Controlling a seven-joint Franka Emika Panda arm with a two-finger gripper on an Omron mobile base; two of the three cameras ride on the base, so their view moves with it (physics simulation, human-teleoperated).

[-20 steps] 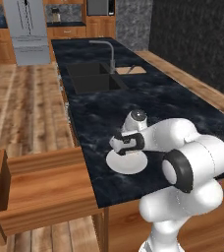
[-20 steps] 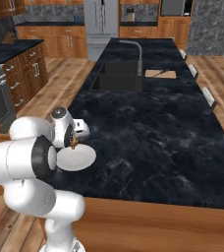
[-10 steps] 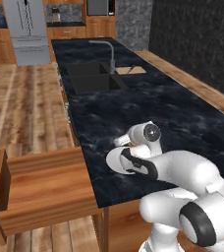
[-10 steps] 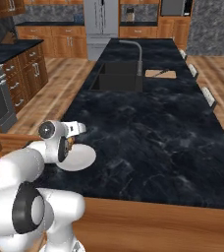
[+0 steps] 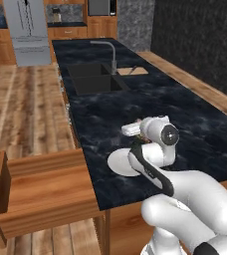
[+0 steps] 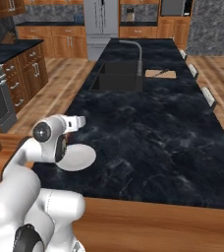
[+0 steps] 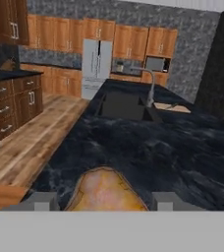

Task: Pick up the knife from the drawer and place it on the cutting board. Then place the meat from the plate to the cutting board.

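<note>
My gripper (image 7: 105,199) is shut on the meat (image 7: 106,189), a brown-golden lump that sits between the two finger tips. In the base views my white hand (image 5: 131,130) hangs just above the round white plate (image 5: 116,163) (image 6: 78,158) at the counter's near edge. The light tan cutting board (image 5: 133,71) (image 6: 161,74) (image 7: 175,107) lies far down the counter, right of the sink. The knife (image 6: 157,72) lies on it as a thin dark line. The reddish-brown drawer (image 5: 41,191) stands pulled open to the left of the counter.
A dark sink (image 5: 94,79) with a tall faucet (image 6: 137,54) is sunk into the black stone counter (image 6: 153,128) between the plate and the board. A steel fridge (image 7: 97,66) and wooden cabinets (image 7: 15,93) line the far walls. Wood floor runs along the left.
The hand has risen a little off the plate with the meat in it, and the wrist has turned. The elbow has swung down and towards the base.
</note>
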